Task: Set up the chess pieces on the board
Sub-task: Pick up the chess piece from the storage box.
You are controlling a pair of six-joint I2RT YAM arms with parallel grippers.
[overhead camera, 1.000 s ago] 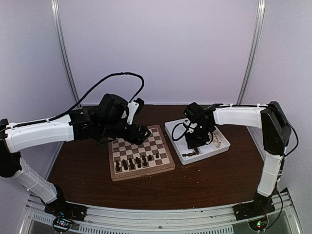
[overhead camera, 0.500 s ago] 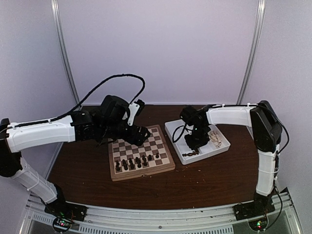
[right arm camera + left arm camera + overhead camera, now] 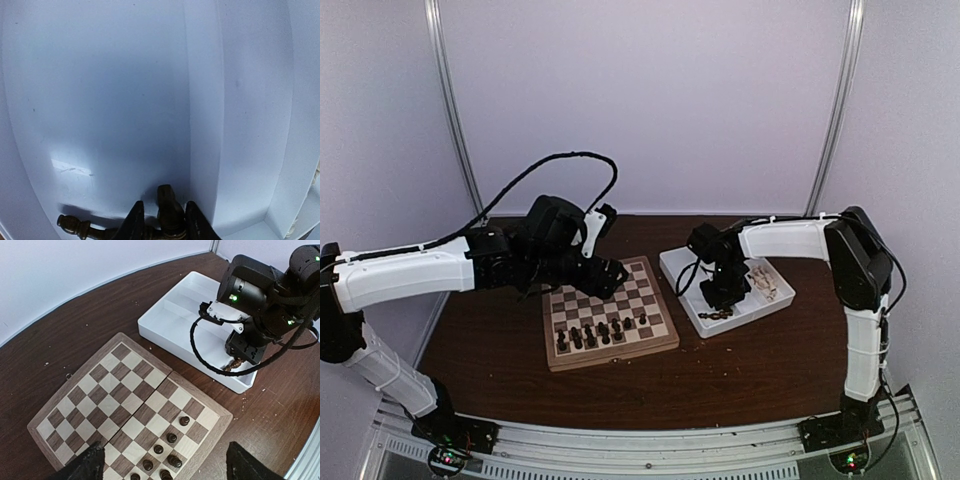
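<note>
Now shifted nearer inside the white tray (image 3: 165,315), is closing on one dark chess piece (image 3: 170,202) with the right gripper (image 3: 165,222), low on the tray floor; looks ready for lifting to the board (image 3: 100,385), below the wide-open left gripper (image 3: 167,458).

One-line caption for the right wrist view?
Right end effector is closing on a dark chess piece inside the white tray.

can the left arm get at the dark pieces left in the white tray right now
Probably not. The right gripper is down in the near compartment of the tray, closing around one of the dark pieces and blocking the way. The left gripper hangs open over the board.
</note>
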